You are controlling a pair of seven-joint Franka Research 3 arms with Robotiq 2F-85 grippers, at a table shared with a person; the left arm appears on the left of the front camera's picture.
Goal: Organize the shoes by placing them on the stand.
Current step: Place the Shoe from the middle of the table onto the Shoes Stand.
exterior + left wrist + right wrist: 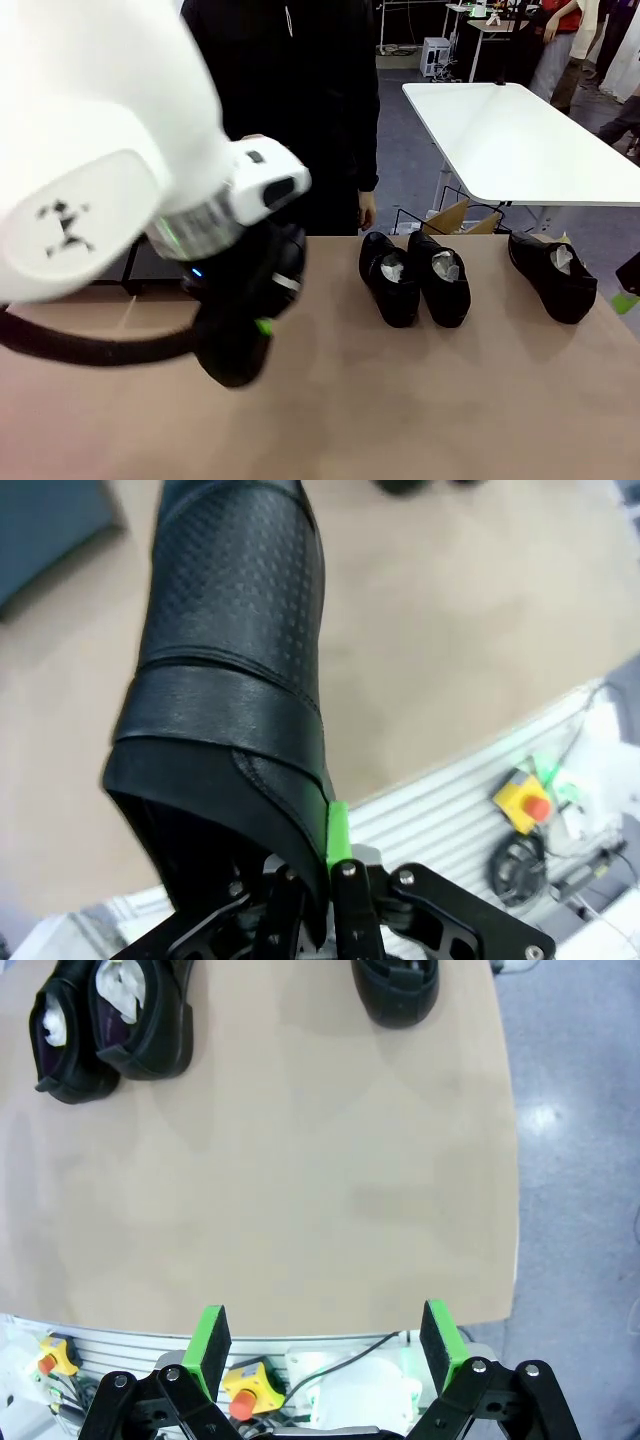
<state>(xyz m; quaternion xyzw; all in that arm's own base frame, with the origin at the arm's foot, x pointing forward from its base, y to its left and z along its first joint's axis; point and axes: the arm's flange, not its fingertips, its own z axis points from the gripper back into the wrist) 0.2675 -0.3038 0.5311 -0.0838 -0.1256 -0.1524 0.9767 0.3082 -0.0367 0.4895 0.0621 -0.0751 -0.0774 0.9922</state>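
Holding a shoe (230,660) pinched by the heel rim in the left gripper (312,852), over the worktop's (420,400) left side, short of the stand (150,268) at the far-left edge, with the right gripper (325,1345) spread and empty. Could slip and drop short of the stand: a thin hold on glossy leather.

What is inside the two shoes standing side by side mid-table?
White paper stuffing shows in the opening of both shoes; the insides of the toes are covered by leather.
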